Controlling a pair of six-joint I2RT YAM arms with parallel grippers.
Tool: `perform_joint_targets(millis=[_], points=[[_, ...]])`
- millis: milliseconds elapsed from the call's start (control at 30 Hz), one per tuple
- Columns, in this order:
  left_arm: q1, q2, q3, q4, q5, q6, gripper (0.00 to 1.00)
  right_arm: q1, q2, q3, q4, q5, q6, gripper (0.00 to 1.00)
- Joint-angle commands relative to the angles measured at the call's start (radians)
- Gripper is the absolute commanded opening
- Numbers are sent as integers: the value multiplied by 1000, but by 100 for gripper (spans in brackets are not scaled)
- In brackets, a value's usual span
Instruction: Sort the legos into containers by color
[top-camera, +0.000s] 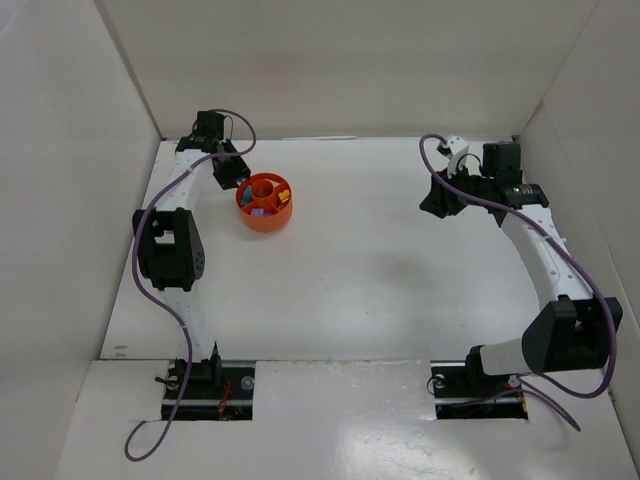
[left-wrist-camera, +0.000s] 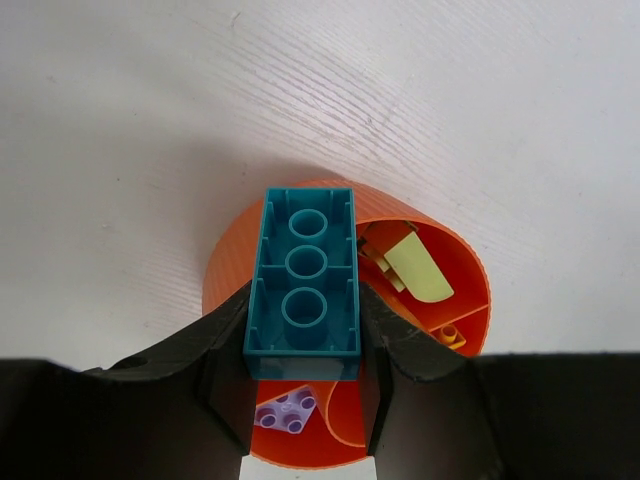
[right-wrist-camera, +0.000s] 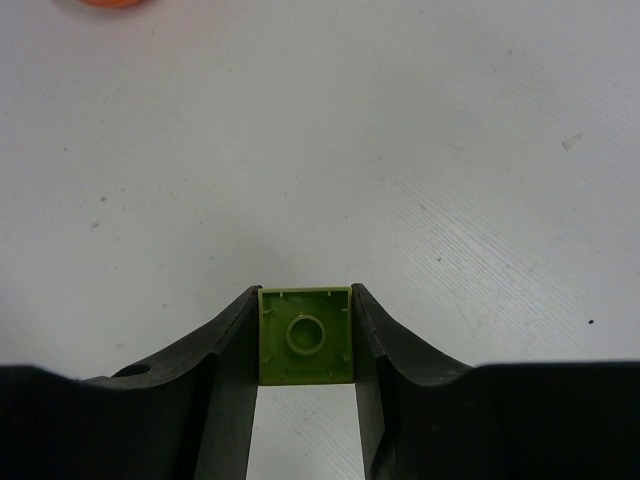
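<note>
The orange-red dish (top-camera: 268, 215) stands at the back left of the table. My left gripper (top-camera: 232, 172) hangs over its left rim, shut on a cyan brick (left-wrist-camera: 304, 285) held underside up above the dish (left-wrist-camera: 230, 270). Below it lie a purple brick (left-wrist-camera: 286, 412), a pale yellow piece (left-wrist-camera: 418, 270) and an orange brick (left-wrist-camera: 449, 335) in separate compartments. My right gripper (top-camera: 440, 200) is at the back right, shut on a lime green brick (right-wrist-camera: 306, 335), underside up, above bare table.
White walls enclose the table on the left, back and right. The dish's edge shows at the top left of the right wrist view (right-wrist-camera: 110, 3). The left arm's elbow (top-camera: 170, 245) stands near the left wall.
</note>
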Motion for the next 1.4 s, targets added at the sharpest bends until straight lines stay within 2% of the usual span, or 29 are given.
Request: perform_joint_targets(millis=[0, 467, 667, 1133, 1367], points=[[3, -57, -30, -28, 32, 16, 14, -6, -3, 7, -6, 2, -1, 0], [-6, -144, -59, -19, 23, -19, 14, -6, 6, 7, -6, -8, 8, 0], [-6, -183, -82, -7, 69, -30, 14, -6, 16, 7, -6, -18, 8, 0], [-6, -163, -142, 22, 55, -50, 14, -6, 34, -2, -6, -18, 17, 0], [-6, -163, -164, 42, 37, -68, 24, -6, 34, -2, -15, -9, 17, 0]])
